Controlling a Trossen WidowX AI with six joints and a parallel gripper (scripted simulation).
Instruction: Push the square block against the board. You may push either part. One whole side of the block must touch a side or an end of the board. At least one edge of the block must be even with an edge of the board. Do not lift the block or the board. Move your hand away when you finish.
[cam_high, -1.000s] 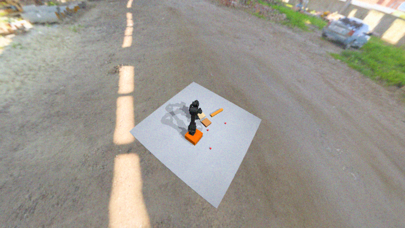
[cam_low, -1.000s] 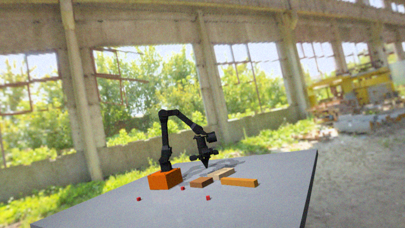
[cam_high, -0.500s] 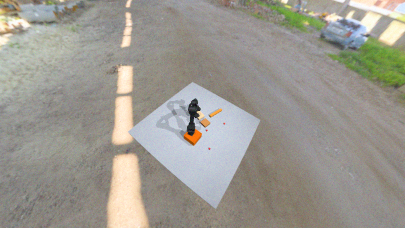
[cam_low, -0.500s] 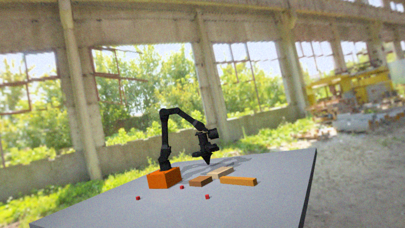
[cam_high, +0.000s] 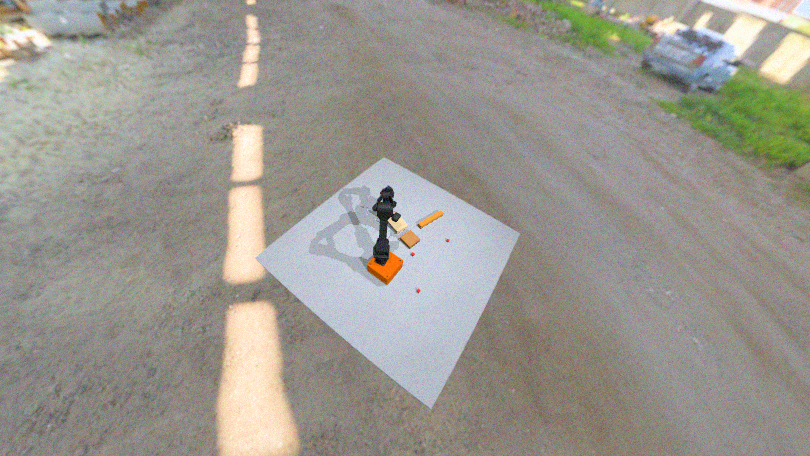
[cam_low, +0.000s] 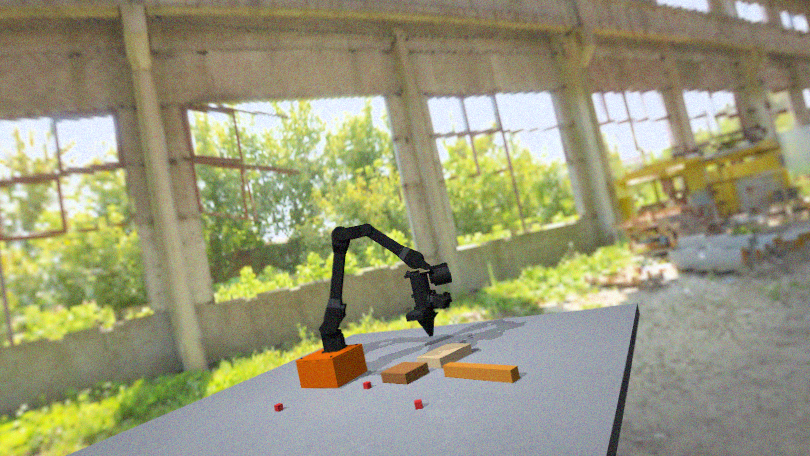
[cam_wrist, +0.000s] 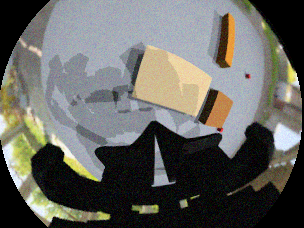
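Grey and flat, the surface (cam_high: 453, 317) (cam_low: 238, 430) (cam_wrist: 100, 30) carries my arm's orange base (cam_high: 391, 274) (cam_low: 317, 371). I have the tool (cam_low: 430, 333) (cam_wrist: 154, 124) pressed together with nothing pinched, raised above the surface. The brown square block (cam_high: 409, 239) (cam_low: 403, 373) (cam_wrist: 220, 109) lies near one end of the pale board (cam_high: 398, 224) (cam_low: 444, 354) (cam_wrist: 172, 82); whether they touch, I can't tell. An orange bar (cam_high: 430, 219) (cam_low: 481, 372) (cam_wrist: 227, 40) lies apart from both, and three small red cubes are scattered nearby.
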